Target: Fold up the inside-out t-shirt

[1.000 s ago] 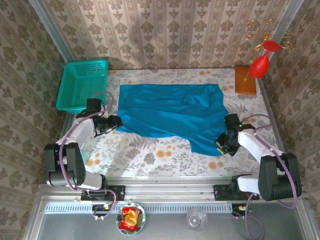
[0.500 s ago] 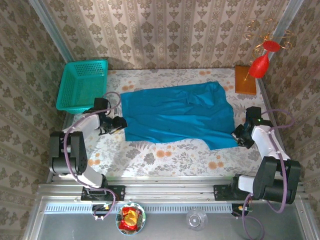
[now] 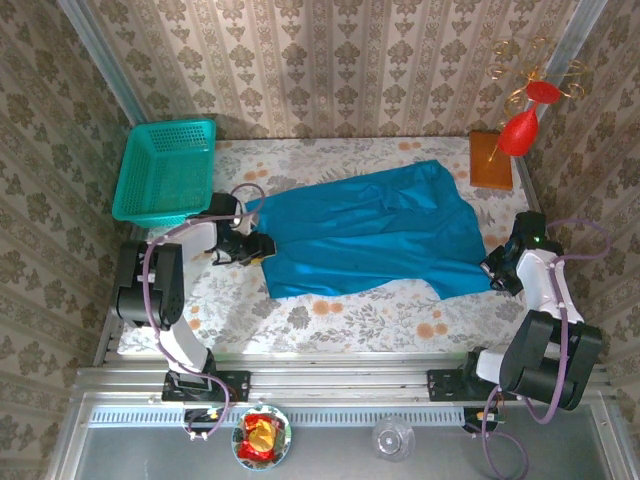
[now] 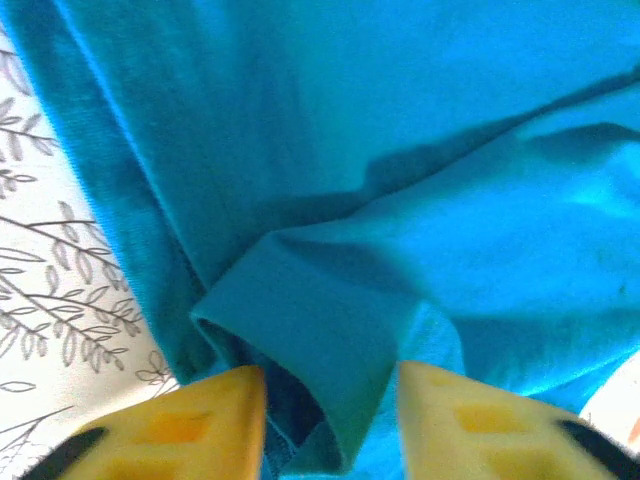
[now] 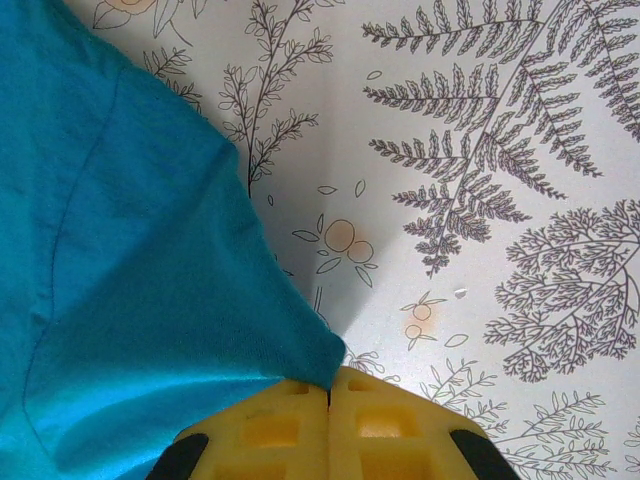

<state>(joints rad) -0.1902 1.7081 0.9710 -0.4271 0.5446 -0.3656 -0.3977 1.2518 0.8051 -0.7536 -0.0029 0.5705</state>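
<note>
A floral-print table [image 3: 330, 318] carries a blue-teal t-shirt [image 3: 370, 235], stretched between the two arms, soft and rumpled. No fold looks made, so all folding seems left. The right gripper [image 5: 330, 388] pinches its corner, jaws together. The left gripper [image 4: 330, 390] straddles a thick fold, jaws narrowly apart, grip unclear.

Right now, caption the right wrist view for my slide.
Right gripper shut on a corner of the blue t-shirt over the fern-print table.
</note>
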